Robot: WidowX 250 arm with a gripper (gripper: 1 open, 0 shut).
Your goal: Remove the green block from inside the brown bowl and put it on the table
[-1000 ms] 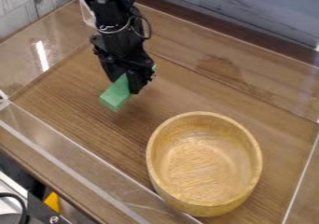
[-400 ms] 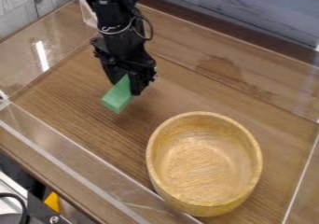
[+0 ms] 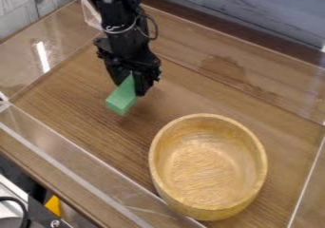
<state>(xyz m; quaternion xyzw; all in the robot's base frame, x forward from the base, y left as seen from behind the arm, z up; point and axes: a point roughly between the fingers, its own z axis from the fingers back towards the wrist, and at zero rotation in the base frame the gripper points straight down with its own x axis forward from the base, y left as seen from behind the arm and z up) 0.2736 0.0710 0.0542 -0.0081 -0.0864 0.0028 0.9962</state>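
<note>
The green block (image 3: 122, 99) is held tilted just above the table (image 3: 241, 85), behind and left of the bowl. My black gripper (image 3: 131, 82) points straight down and is shut on the block's upper end. The brown bowl (image 3: 210, 165) sits at the front right with nothing inside it.
Clear acrylic walls (image 3: 76, 175) edge the tabletop along the front and left. A pale wall (image 3: 254, 9) runs behind the table. Dark cables and equipment (image 3: 19, 213) lie outside the front left corner.
</note>
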